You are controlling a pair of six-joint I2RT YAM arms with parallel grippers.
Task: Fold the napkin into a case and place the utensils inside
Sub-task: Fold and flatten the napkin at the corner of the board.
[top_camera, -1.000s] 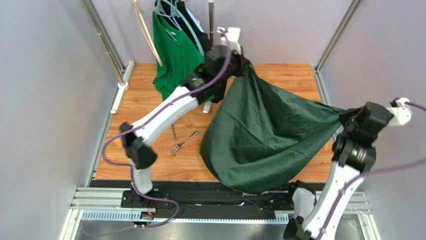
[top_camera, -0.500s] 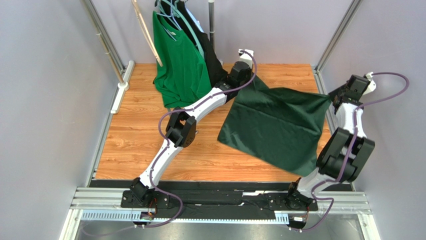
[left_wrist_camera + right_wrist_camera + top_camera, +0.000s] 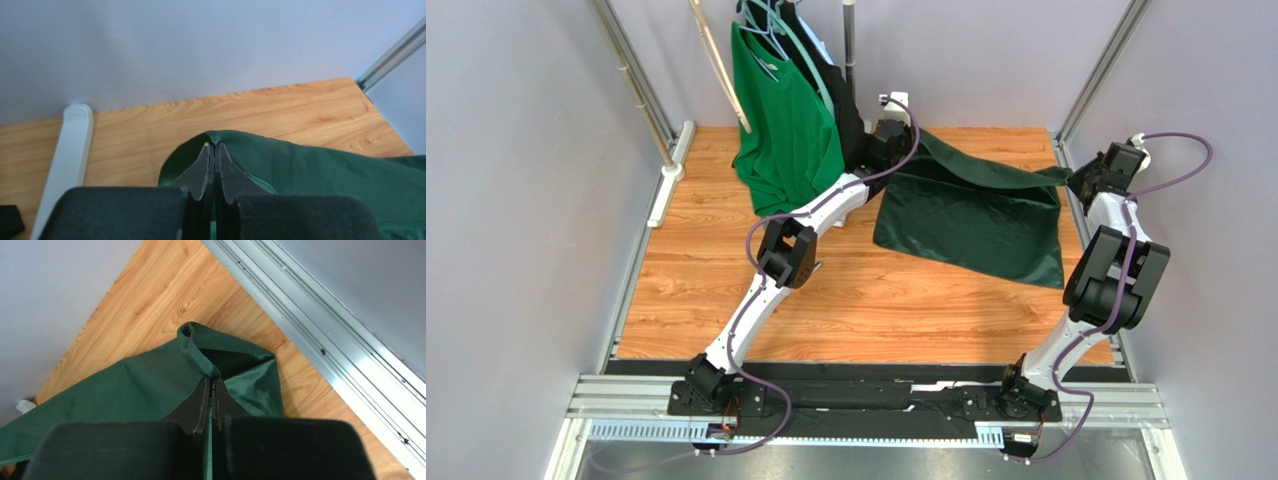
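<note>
The dark green napkin (image 3: 971,215) is stretched across the far right of the wooden table, its near part lying flat and its far edge held up taut. My left gripper (image 3: 904,140) is shut on the napkin's far left corner (image 3: 235,145) near the back wall. My right gripper (image 3: 1074,178) is shut on the far right corner (image 3: 200,357) beside the right rail. In both wrist views the fingers are pressed together with green cloth pinched between them. No utensils show in the views; the left arm crosses the spot where a fork lay.
A brighter green T-shirt (image 3: 786,125) and a black garment (image 3: 826,60) hang on a rack at the back left, close to my left arm. A metal rail (image 3: 320,330) runs along the table's right edge. Bare wood (image 3: 706,270) lies to the left and front.
Both arms have reached far back and lowered the napkin, which hung spread open in the air a second ago. It now lies partly flat at the far right. The fork is no longer visible.
</note>
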